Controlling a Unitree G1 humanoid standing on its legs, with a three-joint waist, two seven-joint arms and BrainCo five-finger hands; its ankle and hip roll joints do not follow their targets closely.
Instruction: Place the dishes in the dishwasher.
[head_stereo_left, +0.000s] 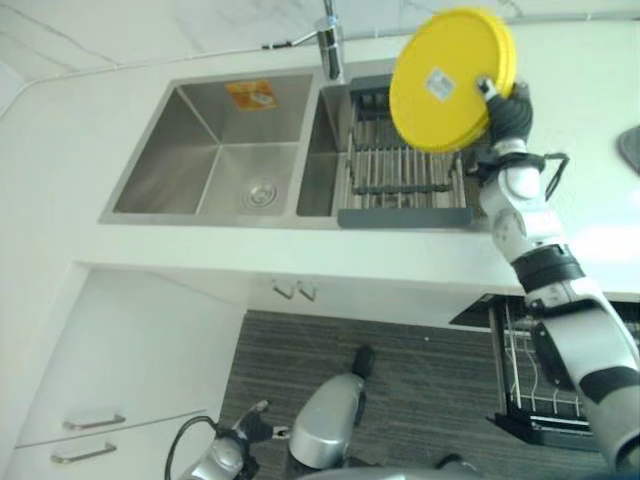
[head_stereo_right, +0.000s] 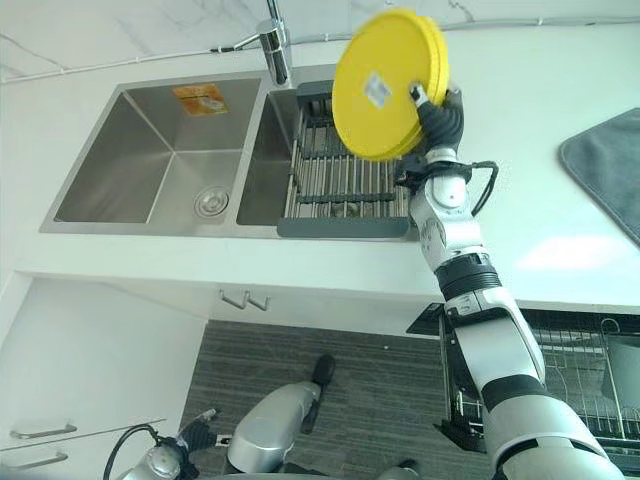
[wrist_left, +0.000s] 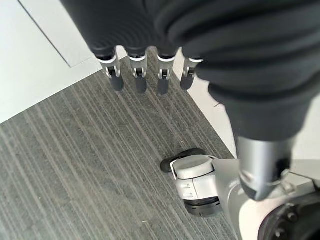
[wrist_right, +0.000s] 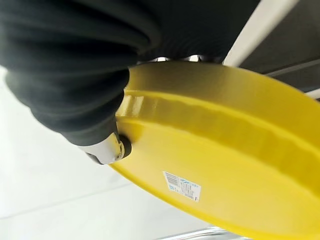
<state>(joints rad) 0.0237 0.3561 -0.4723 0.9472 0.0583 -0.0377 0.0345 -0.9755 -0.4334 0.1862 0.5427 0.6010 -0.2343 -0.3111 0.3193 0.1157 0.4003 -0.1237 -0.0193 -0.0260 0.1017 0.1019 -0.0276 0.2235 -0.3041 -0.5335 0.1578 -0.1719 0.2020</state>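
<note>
Plate | my right hand pinched its rim, holding it lifted above the rack in the sink | left hand hung idle, fingers straight | dishwasher basket below the sink's counter awaited it, a grey item already loaded.

Under the right hand with its yellow plate the drying rack fills the sink basin, while the dishwasher rack stands open well below it.
</note>
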